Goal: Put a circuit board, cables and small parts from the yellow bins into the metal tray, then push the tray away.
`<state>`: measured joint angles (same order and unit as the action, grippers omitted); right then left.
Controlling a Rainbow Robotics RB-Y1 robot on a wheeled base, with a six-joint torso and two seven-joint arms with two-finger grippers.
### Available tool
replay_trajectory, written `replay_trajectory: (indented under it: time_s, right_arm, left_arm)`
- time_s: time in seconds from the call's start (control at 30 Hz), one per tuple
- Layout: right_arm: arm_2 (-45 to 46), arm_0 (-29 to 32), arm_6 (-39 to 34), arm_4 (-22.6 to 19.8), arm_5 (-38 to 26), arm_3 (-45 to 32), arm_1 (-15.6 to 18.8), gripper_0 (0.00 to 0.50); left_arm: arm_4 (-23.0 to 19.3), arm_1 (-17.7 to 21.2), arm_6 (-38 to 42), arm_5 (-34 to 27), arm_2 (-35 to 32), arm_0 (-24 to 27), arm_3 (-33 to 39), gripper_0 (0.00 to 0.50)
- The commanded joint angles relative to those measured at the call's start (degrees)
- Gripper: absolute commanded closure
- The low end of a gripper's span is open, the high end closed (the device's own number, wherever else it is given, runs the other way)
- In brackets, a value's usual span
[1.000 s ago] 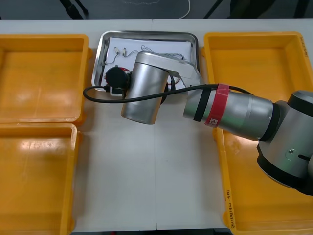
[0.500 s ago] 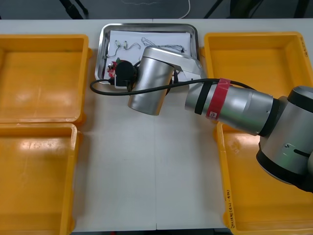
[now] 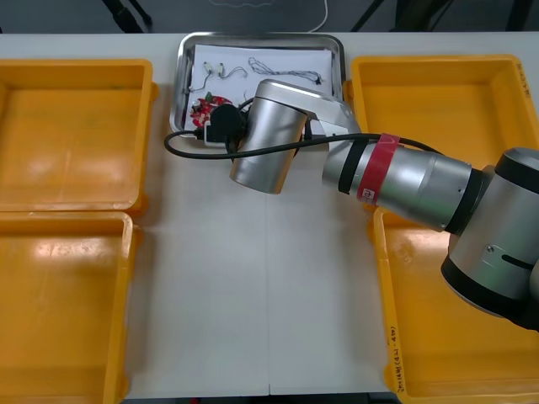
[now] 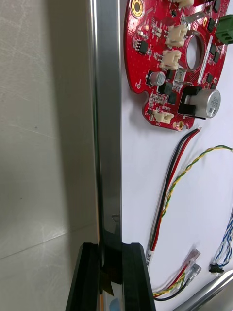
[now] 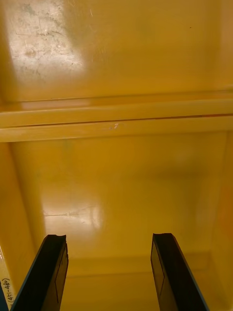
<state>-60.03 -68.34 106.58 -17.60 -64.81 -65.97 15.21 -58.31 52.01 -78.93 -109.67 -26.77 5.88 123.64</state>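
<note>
The metal tray (image 3: 182, 84), white inside, lies at the table's far middle. In it are a round red circuit board (image 3: 205, 108) and thin cables (image 3: 286, 67). My right arm (image 3: 387, 172) reaches across to the tray's near edge. In the right wrist view my right gripper (image 4: 110, 252) is shut on the tray's rim (image 4: 107, 121), which runs up from between the fingers. Beyond the rim lie the circuit board (image 4: 170, 63), a black and red cable (image 4: 170, 194), a twisted yellow cable (image 4: 194, 165) and a blue and white cable (image 4: 224, 243). My left gripper (image 5: 109, 243) hangs open over a yellow bin (image 5: 116, 184).
Two yellow bins (image 3: 72, 135) stand at the left of the table and two more (image 3: 438, 101) at the right. Bare table (image 3: 253, 295) stretches from the tray toward the front edge. A black hose (image 3: 194, 153) loops off my right wrist.
The tray has slid toward the table's far edge, with my right gripper following on its near rim. The circuit board and cables rode along inside.
</note>
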Motion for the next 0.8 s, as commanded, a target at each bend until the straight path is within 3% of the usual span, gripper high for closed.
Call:
replay_trajectory:
  time_s: [0.03,0.53,0.57,0.6,0.63,0.7,0.8]
  right_arm:
    - [2.11,-3.29,3.19,1.08,1.35,-0.3,-1.23,0.5]
    - [1.23,-3.2,3.72,2.83,3.02,-0.3,-1.23,0.5]
    - [0.96,-3.2,3.72,3.27,3.11,-0.3,-1.23,0.378]
    - [0.79,-3.2,3.72,3.62,3.11,-0.3,-1.23,0.288]
    - [0.7,-3.2,3.72,3.71,3.11,-0.3,-1.23,0.251]
    - [0.61,-3.2,3.81,3.8,3.02,-0.3,-1.15,0.105]
    - [0.61,-3.2,3.98,3.8,2.76,-0.3,-1.06,0.022]
  left_arm:
    - [-0.13,2.57,-4.75,-0.33,-1.53,-0.87,1.42,0.0]
    - [-0.13,2.57,-4.75,-0.33,-1.53,-0.87,1.42,0.0]
    - [-0.13,2.57,-4.75,-0.33,-1.53,-0.87,1.42,0.0]
    - [-0.13,2.57,-4.75,-0.33,-1.53,-0.87,1.42,0.0]
    - [-0.13,2.57,-4.75,-0.33,-1.53,-0.87,1.42,0.0]
    - [-0.13,2.57,-4.75,-0.33,-1.53,-0.87,1.42,0.0]
    - [-0.13,2.57,-4.75,-0.33,-1.53,-0.87,1.42,0.0]
